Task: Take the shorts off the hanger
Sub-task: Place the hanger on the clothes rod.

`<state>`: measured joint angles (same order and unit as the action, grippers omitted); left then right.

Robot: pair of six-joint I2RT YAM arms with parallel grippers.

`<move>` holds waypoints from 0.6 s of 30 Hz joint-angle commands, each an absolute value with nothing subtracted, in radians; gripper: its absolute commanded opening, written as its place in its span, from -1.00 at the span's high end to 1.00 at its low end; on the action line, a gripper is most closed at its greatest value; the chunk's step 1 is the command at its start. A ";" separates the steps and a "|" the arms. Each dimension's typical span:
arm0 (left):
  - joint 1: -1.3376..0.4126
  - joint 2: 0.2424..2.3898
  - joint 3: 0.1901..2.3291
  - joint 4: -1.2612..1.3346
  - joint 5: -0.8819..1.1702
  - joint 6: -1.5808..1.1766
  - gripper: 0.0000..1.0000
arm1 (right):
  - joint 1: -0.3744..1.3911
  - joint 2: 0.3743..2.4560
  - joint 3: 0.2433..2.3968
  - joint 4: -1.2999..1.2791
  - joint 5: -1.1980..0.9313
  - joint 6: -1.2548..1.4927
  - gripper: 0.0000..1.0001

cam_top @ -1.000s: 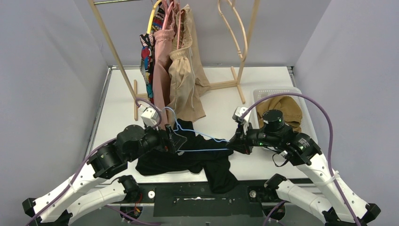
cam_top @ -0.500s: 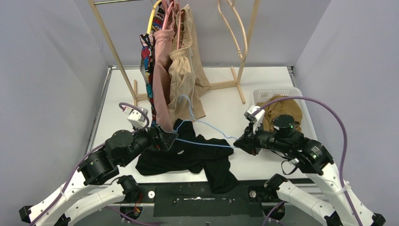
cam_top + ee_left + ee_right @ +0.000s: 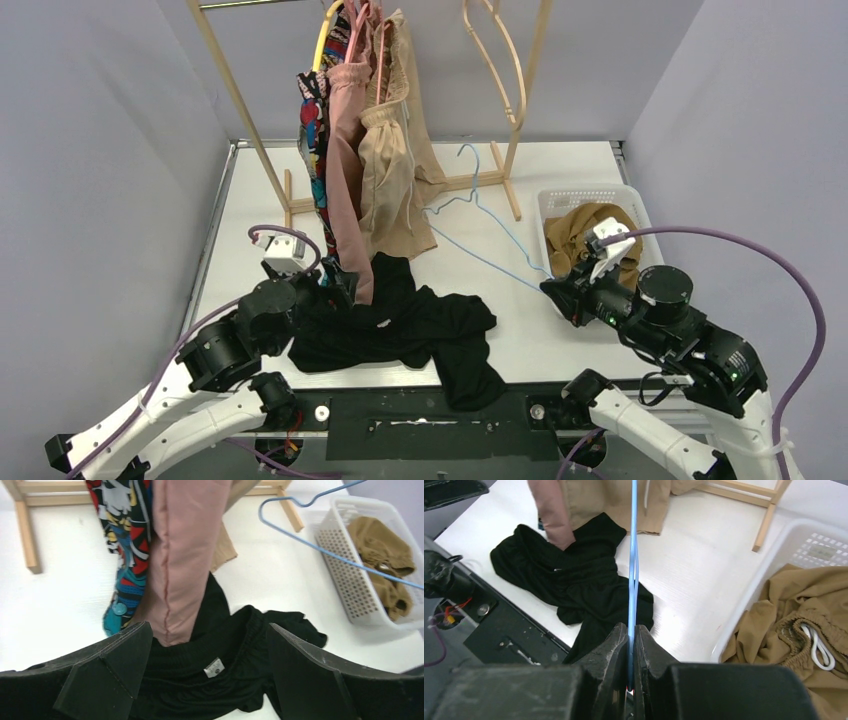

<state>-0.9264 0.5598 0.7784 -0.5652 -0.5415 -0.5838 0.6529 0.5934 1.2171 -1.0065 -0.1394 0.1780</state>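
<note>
Nearest me the black shorts [image 3: 400, 330] lie heaped with no wire in them, my left gripper [image 3: 209, 645] spread wide and empty just above the waistband. The right gripper [image 3: 631, 630] is clenched on the blue hanger [image 3: 633, 555], which was in the air above that pair a second ago and has now swung clear toward the basket [image 3: 590, 190] with the tan-brown shorts [image 3: 600, 225], so I'd call this pair done. The pink shorts [image 3: 345, 150], beige shorts [image 3: 390, 170] and comic-print shorts [image 3: 312, 120] hang on the rack [image 3: 235, 95] behind, so three to go.

White table [image 3: 250, 230]: black shorts [image 3: 420, 325] crumpled near front edge, white basket [image 3: 585, 192] right, wooden rack base [image 3: 508, 192] rear.
</note>
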 commanded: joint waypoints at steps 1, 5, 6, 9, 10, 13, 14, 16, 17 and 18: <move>-0.922 0.552 0.759 -0.521 -0.689 -0.530 -0.70 | 0.646 0.633 1.223 -0.887 -0.032 0.201 1.00; -0.922 0.527 0.732 -0.510 -0.812 -0.506 -0.71 | 0.646 0.652 1.171 -0.714 0.032 0.215 1.00; -0.922 0.522 0.724 -0.512 -0.846 -0.506 -0.71 | 0.645 0.655 1.159 -0.679 0.057 0.221 1.00; -0.921 0.508 0.698 -0.523 -0.920 -0.512 -0.73 | 0.646 0.659 1.127 -0.571 0.125 0.233 1.00; -0.920 0.503 0.682 -0.523 -0.935 -0.518 -0.74 | 0.647 0.662 1.120 -0.542 0.143 0.235 1.00; -0.920 0.487 0.641 -0.545 -0.966 -0.603 -0.74 | 0.646 0.690 1.119 -0.480 0.182 0.229 1.00; -0.920 0.478 0.619 -0.543 -0.968 -0.627 -0.74 | 0.648 0.705 1.124 -0.470 0.183 0.220 1.00; -0.921 0.465 0.598 -0.515 -0.976 -0.613 -0.74 | 0.651 0.737 1.136 -0.460 0.184 0.203 1.00; -0.920 0.466 0.598 -0.518 -0.992 -0.617 -0.74 | 0.656 0.754 1.143 -0.452 0.188 0.193 1.00; -0.921 0.469 0.600 -0.530 -1.010 -0.630 -0.74 | 0.664 0.767 1.149 -0.443 0.196 0.185 1.00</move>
